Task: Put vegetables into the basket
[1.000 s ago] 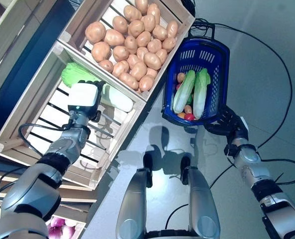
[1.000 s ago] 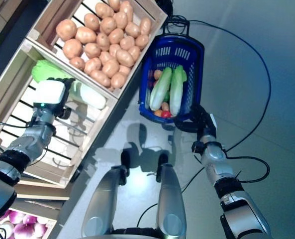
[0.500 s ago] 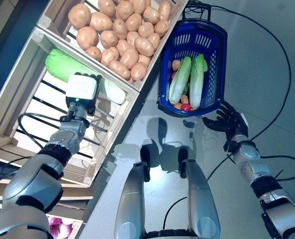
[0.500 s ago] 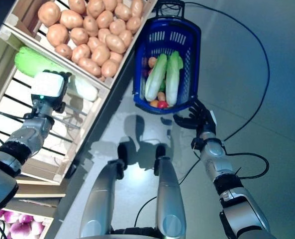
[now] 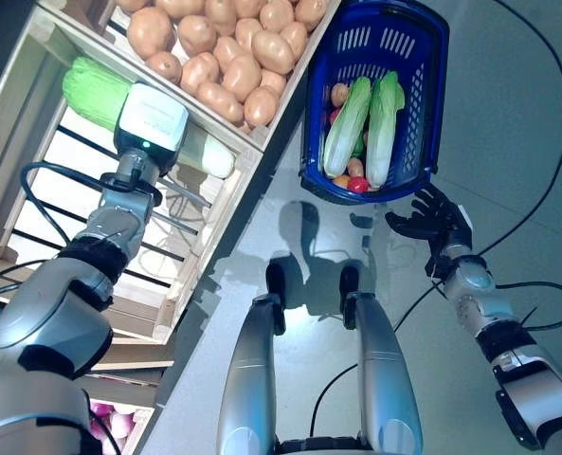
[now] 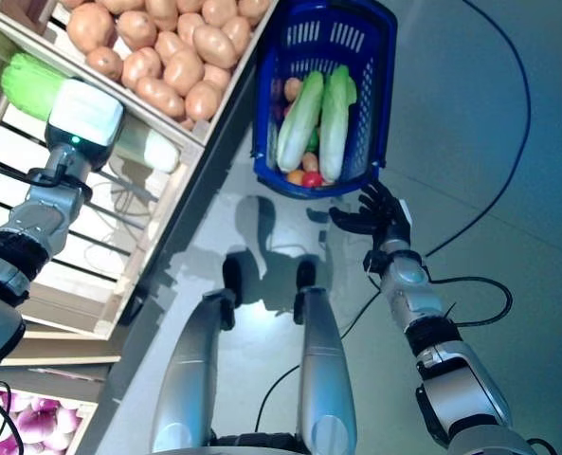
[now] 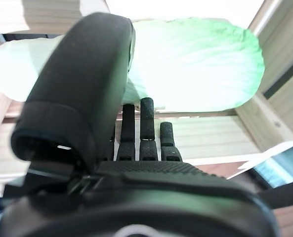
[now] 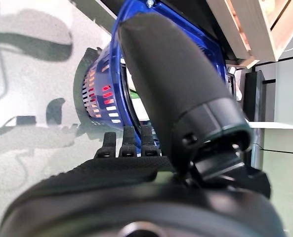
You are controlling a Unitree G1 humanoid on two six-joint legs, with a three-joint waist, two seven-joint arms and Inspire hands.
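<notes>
Long pale-green cabbage [image 5: 96, 95] lying across the slats of the light wooden slatted crate [image 5: 34, 171], leafy end toward the crate's far corner, white stalk end [image 5: 209, 156] against the divider board. Just over that board, a second wooden crate heaped with brown potatoes [image 5: 228, 47]. Beyond the crates, on the grey floor, a blue plastic mesh basket [image 5: 423, 114] already holding two more long cabbages [image 5: 361, 128] and a few small orange and red vegetables at its near end.

Left hand [image 7: 141, 133] poised right at the crate's cabbage, fingers straight and reaching to its edge, thumb arched above; not yet clamped, and real contact impossible to confirm. Arm stretched forward into the crate, wrist roughly over the cabbage's middle.

Right hand [image 5: 430, 216] spread loosely, empty, hovering just beside the basket's near rim without gripping it.

Likely trouble: a smooth, long cabbage gripped off-centre, tipping and sliding out on the lift; stalk end catching on the divider board; potatoes knocked loose if swung low over them. Also an unheld basket, liable to shift or tip under a dropped cabbage.
</notes>
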